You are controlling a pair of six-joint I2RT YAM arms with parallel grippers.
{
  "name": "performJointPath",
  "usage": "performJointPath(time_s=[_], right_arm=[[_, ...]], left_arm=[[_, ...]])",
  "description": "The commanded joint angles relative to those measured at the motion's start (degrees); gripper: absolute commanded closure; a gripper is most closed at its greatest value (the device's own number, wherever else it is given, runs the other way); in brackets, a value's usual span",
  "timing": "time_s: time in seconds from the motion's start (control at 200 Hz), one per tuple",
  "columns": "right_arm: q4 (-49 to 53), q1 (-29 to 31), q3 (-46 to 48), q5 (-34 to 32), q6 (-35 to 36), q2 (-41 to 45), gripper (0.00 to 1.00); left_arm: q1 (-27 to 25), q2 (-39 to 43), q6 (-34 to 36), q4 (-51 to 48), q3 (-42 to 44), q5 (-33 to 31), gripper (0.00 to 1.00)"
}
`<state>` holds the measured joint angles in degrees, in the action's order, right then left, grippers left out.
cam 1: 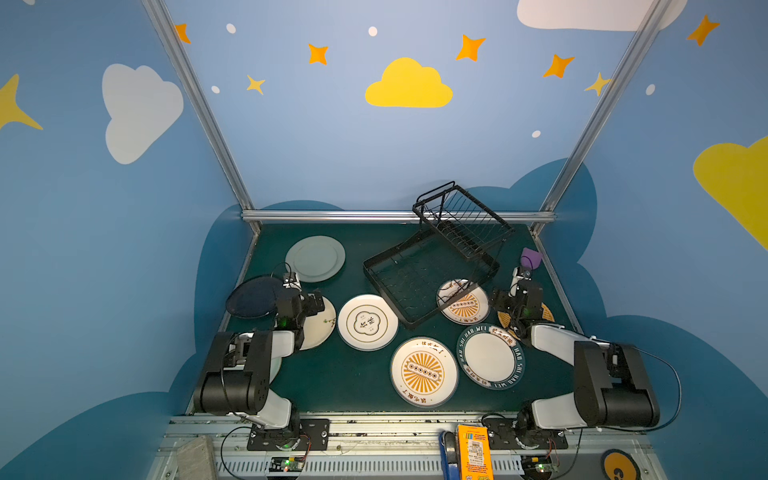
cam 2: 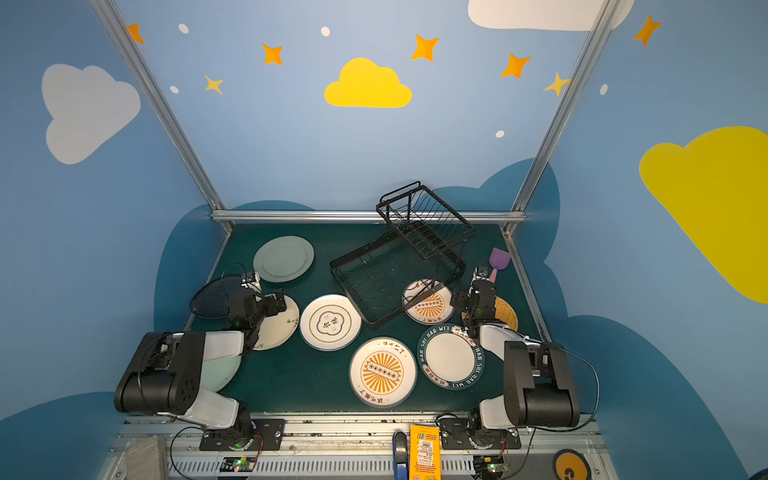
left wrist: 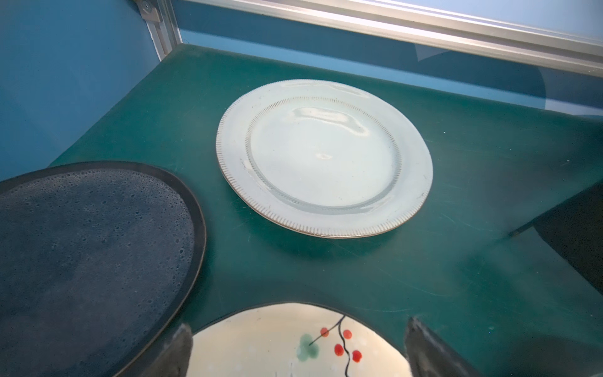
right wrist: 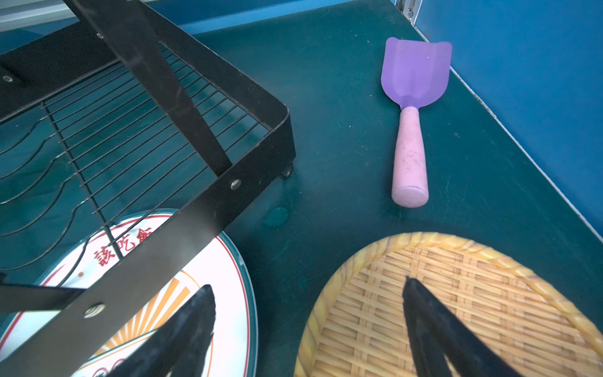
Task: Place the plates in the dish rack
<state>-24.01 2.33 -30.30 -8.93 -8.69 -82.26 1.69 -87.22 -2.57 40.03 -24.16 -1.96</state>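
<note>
The black wire dish rack (cam 1: 436, 266) (right wrist: 130, 130) stands askew at the back right with no plate in it. One corner overlaps a sunburst plate (cam 1: 467, 307) (right wrist: 225, 277). Flat on the mat lie a grey-green plate (cam 1: 315, 258) (left wrist: 323, 156), a navy one (cam 1: 253, 297) (left wrist: 81, 254), a cream berry one (cam 1: 322, 328) (left wrist: 277, 346), a flower-outline one (cam 1: 367, 322), a second sunburst plate (cam 1: 424, 371) and a teal-lettered one (cam 1: 490, 356). My left gripper (left wrist: 298, 323) hangs open over the cream plate. My right gripper (right wrist: 306, 284) is open, between the overlapped plate and a woven-patterned plate (right wrist: 456, 310).
A purple spatula (right wrist: 412, 98) (cam 1: 531, 257) lies by the right wall. A mint plate (cam 2: 220, 374) shows under the left arm. Aluminium posts and blue walls close in the mat on three sides. An orange box (cam 1: 473, 453) sits on the front rail.
</note>
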Motion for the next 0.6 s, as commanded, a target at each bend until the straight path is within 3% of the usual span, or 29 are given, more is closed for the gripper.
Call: performJointPath(time_s=[0.0,0.16,0.225,0.28,0.345,0.456,0.596], right_arm=[[0.41,-0.28,0.07,0.23,0.22,-0.17,0.12],[2.27,-0.10,0.47,-2.09,-1.05,2.90,0.12],[-1.44,0.18,3.82,-2.50,-0.50,6.08,0.12],[-1.60,0.77,5.51,-6.92,-1.06,10.16,0.12],[6.48,0.75,3.25,-12.24,-5.44,15.59,0.12],[25.11,0.58,-3.27,-15.70,-12.92,22.22,0.12],[28.29,0.58,-3.91,-17.34,-17.12,25.39,0.12]], left_arm=[[0.64,0.37,-0.25,0.67,-0.62,1.25,0.00],[0.04,1.87,-1.24,0.39,-0.42,-0.72,0.00],[-0.38,5.05,-0.84,-7.87,-3.43,-3.02,0.00],[-0.73,7.84,-0.75,-13.77,-5.85,-4.47,0.00],[-1.09,11.66,-1.92,-18.86,-7.39,-7.08,0.00],[-1.42,17.67,-7.81,-31.62,-11.73,-11.80,0.00],[-1.39,24.54,-20.25,-45.41,-15.89,-12.22,0.00]])
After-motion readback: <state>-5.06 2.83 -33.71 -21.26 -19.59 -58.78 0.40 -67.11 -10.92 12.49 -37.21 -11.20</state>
